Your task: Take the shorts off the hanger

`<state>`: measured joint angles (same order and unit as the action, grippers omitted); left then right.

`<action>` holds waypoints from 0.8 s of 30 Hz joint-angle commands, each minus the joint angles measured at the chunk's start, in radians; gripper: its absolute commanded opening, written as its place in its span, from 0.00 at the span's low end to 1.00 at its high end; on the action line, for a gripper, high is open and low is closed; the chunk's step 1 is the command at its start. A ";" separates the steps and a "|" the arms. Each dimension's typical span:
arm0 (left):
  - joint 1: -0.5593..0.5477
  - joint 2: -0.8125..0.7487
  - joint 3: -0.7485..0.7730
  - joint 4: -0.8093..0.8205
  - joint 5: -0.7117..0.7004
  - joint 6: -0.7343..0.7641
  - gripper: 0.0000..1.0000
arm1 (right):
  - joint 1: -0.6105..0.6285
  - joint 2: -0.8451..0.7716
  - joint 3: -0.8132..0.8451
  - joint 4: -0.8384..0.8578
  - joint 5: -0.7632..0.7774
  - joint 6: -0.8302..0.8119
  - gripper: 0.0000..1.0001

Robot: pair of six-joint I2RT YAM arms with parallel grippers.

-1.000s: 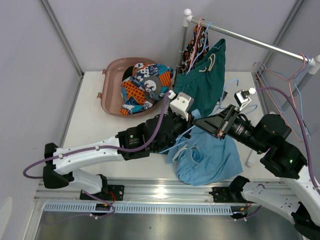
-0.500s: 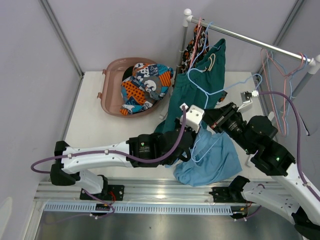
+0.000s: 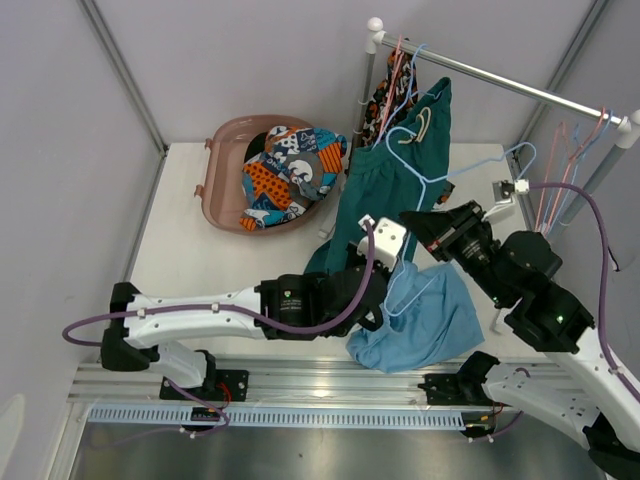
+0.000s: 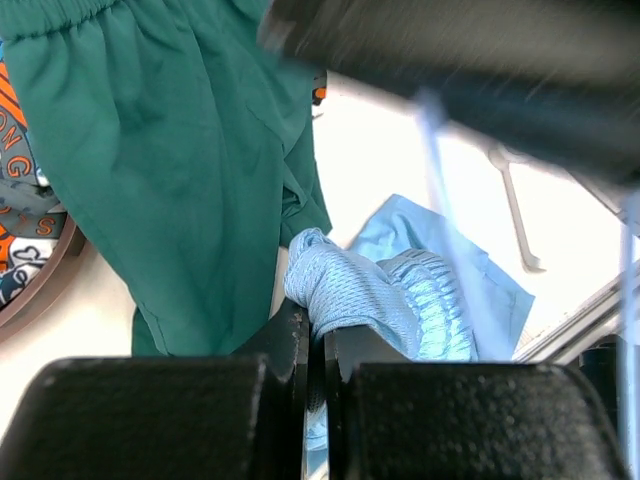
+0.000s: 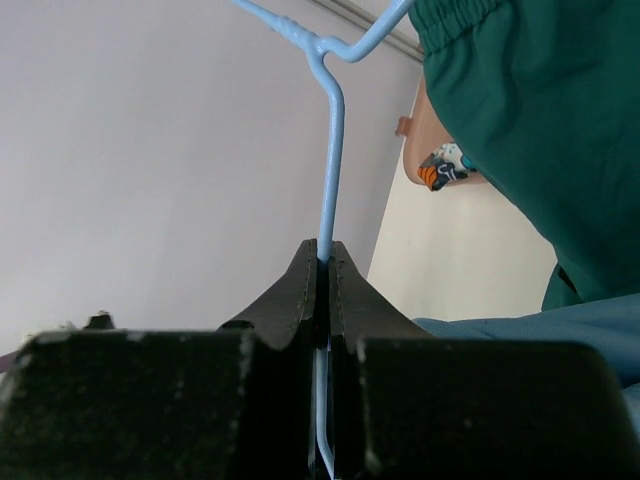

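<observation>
Grey walls, white table (image 3: 200, 250), rail (image 3: 500, 80) running across the back-right corner.

Top view:
- patterned shorts (image 3: 290, 170) sit in the pink tub (image 3: 222, 170), well left of the rail. That pair is done.
- teal shorts (image 3: 395, 190) hang under the rail's left end, camo shorts (image 3: 380, 100) just behind them. Both look not yet started.
- light blue shorts (image 3: 430, 320) lie crumpled on the table, well in front of the rail.
- the blue hanger (image 3: 470, 167) is off the rail. Its lower wire loops over the light blue shorts, and I can't tell if it's fully out of the waistband.
- left gripper (image 3: 392, 283) is down on that fabric; right gripper (image 3: 412, 218) is just rail-side of it, on the wire.
- spare hangers (image 3: 570, 150) hang at the rail's right end.

Left wrist:
- jaws are closed to a sliver, clamping a bunched fold of the light blue shorts.
- teal shorts fill the left of the view. The blurred hanger wire crosses above the fold.

Right wrist:
- jaws are pressed flat together on one of the hanger's shoulders, just under the twist.
- teal shorts are top right, the tub is far behind, and a strip of the light blue shorts shows low right.

Status estimate: one pair binned for sure and the light blue pair mid-separation. What's left is to pull fabric and hanger apart, bin the shorts, then do teal and camo.
</observation>
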<state>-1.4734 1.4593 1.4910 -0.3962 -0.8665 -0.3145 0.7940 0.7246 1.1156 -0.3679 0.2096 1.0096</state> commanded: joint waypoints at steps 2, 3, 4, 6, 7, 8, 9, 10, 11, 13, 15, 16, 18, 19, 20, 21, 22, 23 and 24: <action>-0.011 -0.082 -0.082 0.046 -0.077 -0.020 0.00 | -0.004 -0.102 0.035 0.044 0.118 -0.032 0.00; -0.008 -0.097 -0.112 0.040 -0.083 -0.027 0.00 | -0.004 -0.120 0.023 0.055 0.163 -0.037 0.00; -0.005 -0.114 -0.127 0.034 -0.085 -0.044 0.00 | -0.004 -0.140 0.009 0.070 0.187 -0.045 0.00; 0.001 -0.184 -0.182 0.017 -0.089 -0.057 0.00 | -0.006 -0.180 -0.038 0.139 0.246 -0.080 0.00; 0.002 -0.207 -0.198 0.010 -0.097 -0.064 0.00 | -0.004 -0.186 -0.051 0.164 0.258 -0.091 0.00; 0.004 -0.256 -0.207 -0.003 -0.104 -0.067 0.00 | -0.006 -0.186 -0.060 0.182 0.270 -0.101 0.00; 0.004 -0.281 -0.231 -0.016 -0.112 -0.074 0.00 | -0.004 -0.179 -0.069 0.232 0.281 -0.129 0.00; 0.004 -0.304 -0.238 -0.053 -0.118 -0.084 0.00 | -0.006 -0.168 -0.071 0.256 0.284 -0.138 0.00; 0.004 -0.353 -0.251 -0.072 -0.132 -0.093 0.00 | -0.004 -0.156 -0.066 0.273 0.286 -0.149 0.00; 0.004 -0.401 -0.274 -0.131 -0.140 -0.121 0.00 | -0.015 -0.105 -0.051 0.313 0.277 -0.157 0.00; 0.004 -0.469 -0.299 -0.165 -0.149 -0.147 0.00 | -0.035 -0.058 -0.048 0.355 0.252 -0.144 0.00; 0.004 -0.491 -0.323 -0.180 -0.150 -0.173 0.00 | -0.071 -0.044 -0.057 0.403 0.210 -0.114 0.00; 0.004 -0.546 -0.337 -0.228 -0.151 -0.201 0.00 | -0.126 0.001 -0.063 0.452 0.154 -0.060 0.00; 0.004 -0.563 -0.344 -0.242 -0.151 -0.221 0.00 | -0.160 0.015 -0.072 0.481 0.067 0.001 0.00; 0.004 -0.579 -0.360 -0.268 -0.152 -0.230 0.00 | -0.239 0.028 -0.098 0.541 0.019 0.048 0.00; 0.004 -0.591 -0.367 -0.283 -0.157 -0.239 0.00 | -0.280 0.044 -0.115 0.581 -0.033 0.099 0.00; 0.004 -0.612 -0.373 -0.297 -0.161 -0.254 0.00 | -0.315 0.080 -0.131 0.624 -0.126 0.147 0.00; 0.004 -0.620 -0.379 -0.311 -0.164 -0.259 0.00 | -0.359 0.102 -0.154 0.706 -0.163 0.223 0.00; 0.004 -0.631 -0.383 -0.332 -0.172 -0.264 0.00 | -0.366 0.123 -0.163 0.745 -0.189 0.245 0.00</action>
<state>-1.4742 0.8490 1.1217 -0.6682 -0.9928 -0.5209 0.4862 0.8036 0.9810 0.1337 0.2047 1.0767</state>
